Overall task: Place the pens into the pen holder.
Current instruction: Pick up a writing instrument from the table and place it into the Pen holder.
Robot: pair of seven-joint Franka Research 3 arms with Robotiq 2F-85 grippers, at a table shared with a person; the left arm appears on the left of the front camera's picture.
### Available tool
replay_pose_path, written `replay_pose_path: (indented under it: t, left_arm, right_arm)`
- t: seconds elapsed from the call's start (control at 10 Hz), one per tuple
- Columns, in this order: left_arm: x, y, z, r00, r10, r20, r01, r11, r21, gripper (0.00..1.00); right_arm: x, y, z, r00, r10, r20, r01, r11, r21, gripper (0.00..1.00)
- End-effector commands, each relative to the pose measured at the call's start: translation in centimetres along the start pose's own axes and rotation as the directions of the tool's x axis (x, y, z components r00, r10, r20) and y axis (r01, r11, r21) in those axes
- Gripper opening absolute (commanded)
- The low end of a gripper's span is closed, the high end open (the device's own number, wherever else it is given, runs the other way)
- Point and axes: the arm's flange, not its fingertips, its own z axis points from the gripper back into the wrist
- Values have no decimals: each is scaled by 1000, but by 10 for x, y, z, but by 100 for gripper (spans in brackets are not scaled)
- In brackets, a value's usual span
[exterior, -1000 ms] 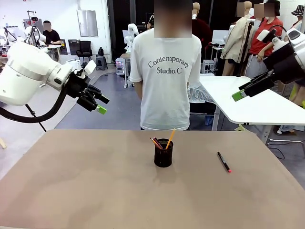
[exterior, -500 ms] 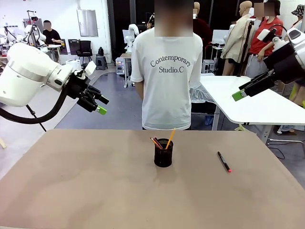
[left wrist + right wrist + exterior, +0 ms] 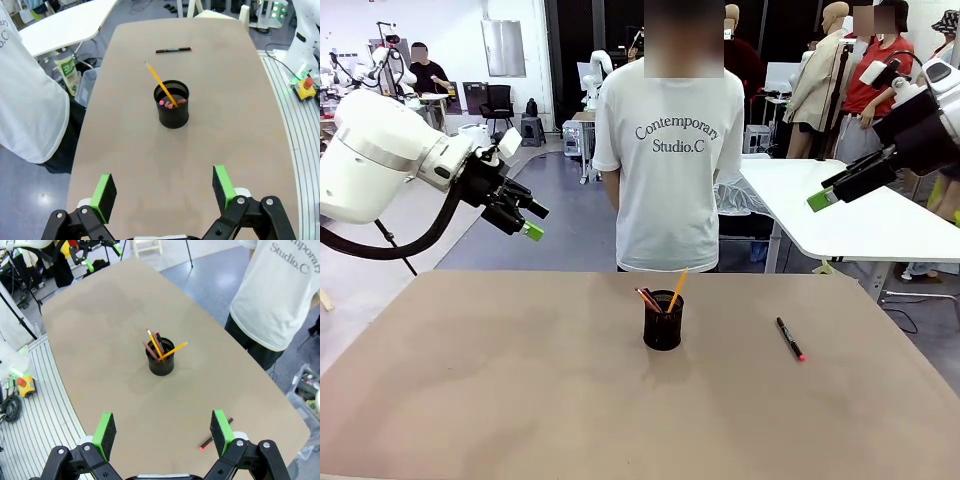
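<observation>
Lying well below the right gripper (image 3: 828, 191) (jaws apart): black marker (image 3: 789, 339)

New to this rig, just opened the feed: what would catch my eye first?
A black pen holder stands mid-table with a yellow pencil jutting out. A black marker lies alone on the table toward the robot's right. The left gripper and right gripper hang open, raised at either side.

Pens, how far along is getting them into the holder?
Done: the pencils stand in the holder. In hand: nothing; the left pincer and right pincer hang open, raised. Left: the marker lies on the table, to the holder's right.
</observation>
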Motion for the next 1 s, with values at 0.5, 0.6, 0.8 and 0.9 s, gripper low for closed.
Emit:
replay_pose_path:
  t: [0.5,0.6,0.8,0.9]
  left_arm:
    - [0,0,2,1000,0,0,0,1000,1,100]
    - [0,0,2,1000,0,0,0,1000,1,100]
    - [0,0,2,1000,0,0,0,1000,1,100]
    - [0,0,2,1000,0,0,0,1000,1,100]
  right_arm:
    - [1,0,-1,1000,0,10,0,1000,7,100]
    - [1,0,-1,1000,0,10,0,1000,7,100]
    - [1,0,-1,1000,0,10,0,1000,7,100]
    - [1,0,-1,1000,0,10,0,1000,7,100]
